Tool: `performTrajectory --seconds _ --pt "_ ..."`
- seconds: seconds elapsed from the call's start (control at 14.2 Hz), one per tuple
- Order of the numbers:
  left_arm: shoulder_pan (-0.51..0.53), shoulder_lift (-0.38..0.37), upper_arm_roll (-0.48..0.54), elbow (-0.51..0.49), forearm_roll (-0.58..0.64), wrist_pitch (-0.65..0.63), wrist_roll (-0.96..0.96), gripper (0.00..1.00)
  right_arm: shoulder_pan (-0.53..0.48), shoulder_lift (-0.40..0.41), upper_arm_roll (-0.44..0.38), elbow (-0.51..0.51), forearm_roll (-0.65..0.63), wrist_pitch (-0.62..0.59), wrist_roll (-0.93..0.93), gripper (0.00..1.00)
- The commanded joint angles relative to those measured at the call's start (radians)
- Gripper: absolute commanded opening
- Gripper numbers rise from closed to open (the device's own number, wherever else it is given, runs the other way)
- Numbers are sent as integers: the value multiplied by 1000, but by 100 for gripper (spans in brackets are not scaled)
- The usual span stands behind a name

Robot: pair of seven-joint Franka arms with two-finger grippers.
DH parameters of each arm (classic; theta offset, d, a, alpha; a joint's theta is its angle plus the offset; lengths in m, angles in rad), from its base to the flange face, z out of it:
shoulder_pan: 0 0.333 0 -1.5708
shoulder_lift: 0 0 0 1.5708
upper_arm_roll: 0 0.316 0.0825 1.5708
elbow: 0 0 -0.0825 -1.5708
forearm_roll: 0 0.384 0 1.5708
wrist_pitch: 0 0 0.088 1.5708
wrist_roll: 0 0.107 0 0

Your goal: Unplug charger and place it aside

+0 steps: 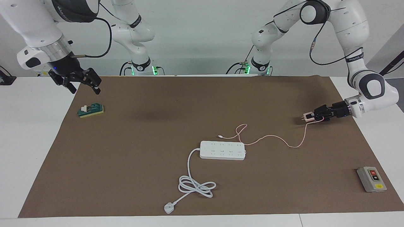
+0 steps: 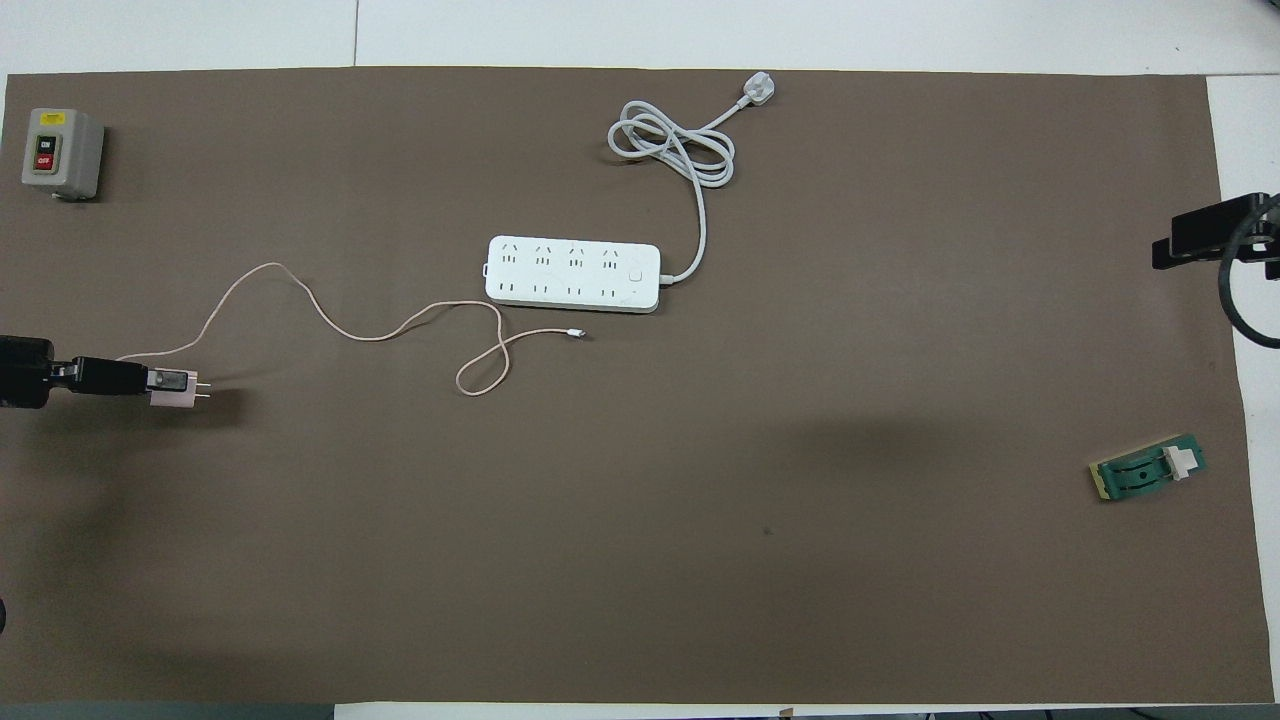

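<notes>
Facing view: left tool (image 1: 318, 115) is pinching the charger (image 1: 307, 117) low over the mat at the power strip's (image 1: 222, 150) two o'clock, prongs pointing toward the right arm's end. Its cable (image 1: 277, 138) is trailing slack. Right tool (image 1: 82, 82) is waiting over the worktop (image 1: 28, 132) edge; fingers cannot tell.

Overhead view: charger (image 2: 178, 388) is sitting at the strip's (image 2: 573, 273) eight o'clock, well apart. Judging it light, rigid, smooth; cube sides are the best hold, the limp cable (image 2: 330, 322) dragging after.
</notes>
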Motion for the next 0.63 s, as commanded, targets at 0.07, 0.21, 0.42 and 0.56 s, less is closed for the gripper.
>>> performTrajectory --seconds 0.07,0.21,0.42,0.56 --pt "-24 -7 1 -40 -22 68 12 0 -7 -16 -5 -1 -31 8 -45 100" --pt "-31 -6 1 -52 -22 100 14 0 -1 -16 -14 9 -41 -5 3 100" --pt "-40 -1 1 -63 -22 129 14 24 17 -16 -15 11 -44 -9 79 100" --pt "-40 -3 1 -75 -22 146 12 56 19 -18 -14 2 -44 -3 86 100"
